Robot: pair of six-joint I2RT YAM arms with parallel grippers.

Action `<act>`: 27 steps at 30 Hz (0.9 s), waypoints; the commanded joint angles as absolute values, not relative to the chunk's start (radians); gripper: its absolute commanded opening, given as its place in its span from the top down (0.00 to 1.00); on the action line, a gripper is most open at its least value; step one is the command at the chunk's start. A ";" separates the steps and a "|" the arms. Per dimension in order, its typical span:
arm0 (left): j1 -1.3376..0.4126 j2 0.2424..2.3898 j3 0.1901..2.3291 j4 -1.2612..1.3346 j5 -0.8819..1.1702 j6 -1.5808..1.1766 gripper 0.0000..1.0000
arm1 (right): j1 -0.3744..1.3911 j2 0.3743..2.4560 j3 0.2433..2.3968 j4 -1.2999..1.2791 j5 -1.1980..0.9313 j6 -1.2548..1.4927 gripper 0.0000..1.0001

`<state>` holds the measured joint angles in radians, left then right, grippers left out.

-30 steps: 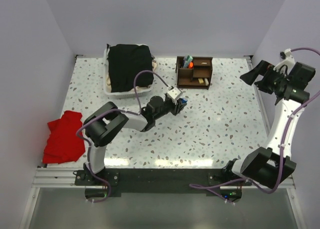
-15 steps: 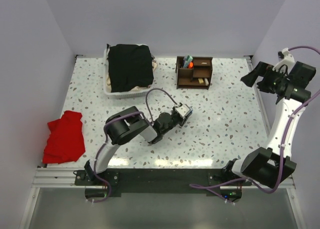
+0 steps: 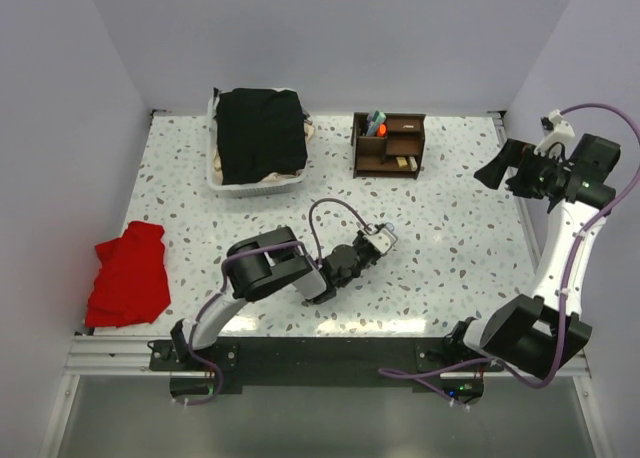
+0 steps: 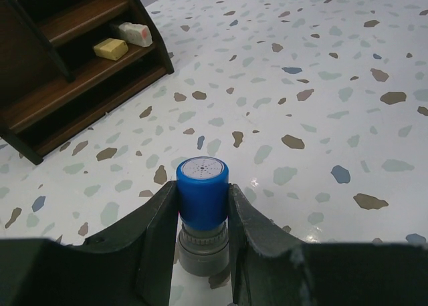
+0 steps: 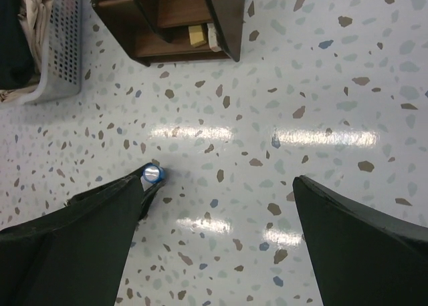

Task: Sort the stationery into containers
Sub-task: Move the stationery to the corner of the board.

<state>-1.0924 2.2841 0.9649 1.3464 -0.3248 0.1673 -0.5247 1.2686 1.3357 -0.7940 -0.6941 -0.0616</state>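
Observation:
My left gripper [image 3: 385, 234] is shut on the blue-grey sharpener [image 4: 202, 198], a blue cylinder with a grey base that stands upright between the fingers, low over the speckled table. The sharpener [image 5: 152, 174] also shows from above in the right wrist view. The dark brown organiser [image 3: 388, 145] stands at the back of the table, up and left in the left wrist view [image 4: 67, 79]. It holds an orange-capped marker [image 3: 380, 128] and a tan eraser [image 4: 110, 49]. My right gripper [image 3: 498, 168] hangs high at the right, open and with nothing in it [image 5: 221, 182].
A white basket [image 3: 222, 178] with a black cloth [image 3: 258, 133] over it sits at the back left. A red cloth [image 3: 128, 273] lies at the left edge. A small white item [image 4: 136, 33] lies beside the eraser on the organiser's shelf.
My left arm has folded and swung right and toward the near edge, carrying the sharpener with it. My right gripper has shifted slightly left.

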 commanded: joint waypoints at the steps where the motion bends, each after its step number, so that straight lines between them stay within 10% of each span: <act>1: -1.117 2.296 0.962 1.899 -0.410 0.239 0.73 | -0.525 1.275 1.341 -0.785 -0.735 -0.095 0.01; 13: -1.149 2.237 0.920 1.899 -0.422 0.305 0.29 | -0.522 1.295 1.347 -0.804 -0.738 -0.149 0.01; 27: -1.114 1.909 0.637 1.894 -0.301 0.327 0.20 | -0.488 1.321 1.291 -0.929 -0.738 -0.327 0.01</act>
